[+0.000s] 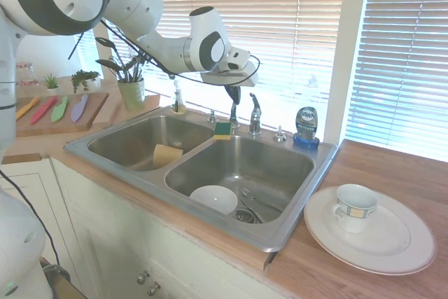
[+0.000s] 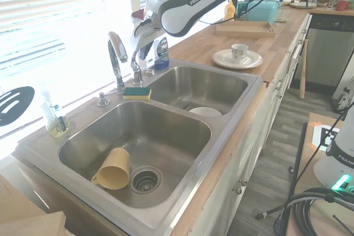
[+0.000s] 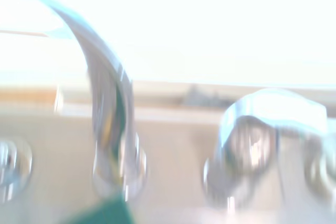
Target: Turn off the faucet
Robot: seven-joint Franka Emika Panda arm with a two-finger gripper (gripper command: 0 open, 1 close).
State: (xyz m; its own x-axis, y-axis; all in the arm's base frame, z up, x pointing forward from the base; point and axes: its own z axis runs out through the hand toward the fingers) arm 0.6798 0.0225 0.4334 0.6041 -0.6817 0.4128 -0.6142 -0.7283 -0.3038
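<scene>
The chrome faucet [image 2: 115,59] stands on the back rim of the double sink [image 1: 294,225], its arched spout rising between the two basins. Its short upright lever handle [image 2: 136,72] stands just to the side, toward the blue bottle; in the first exterior view the lever handle [image 1: 255,113] is right of the spout base. My gripper [image 1: 233,94] hangs just above and close to the lever handle, pointing down. The wrist view is blurred but shows the spout [image 3: 110,103] and the lever handle [image 3: 268,129] close up.
A blue dish-soap bottle [image 1: 306,125] and a green-yellow sponge [image 1: 223,129] sit on the sink's back rim. A white bowl [image 1: 214,199] lies in one basin, a yellow cup [image 2: 113,168] in the other. A plate [image 1: 371,232] with a mug is on the counter.
</scene>
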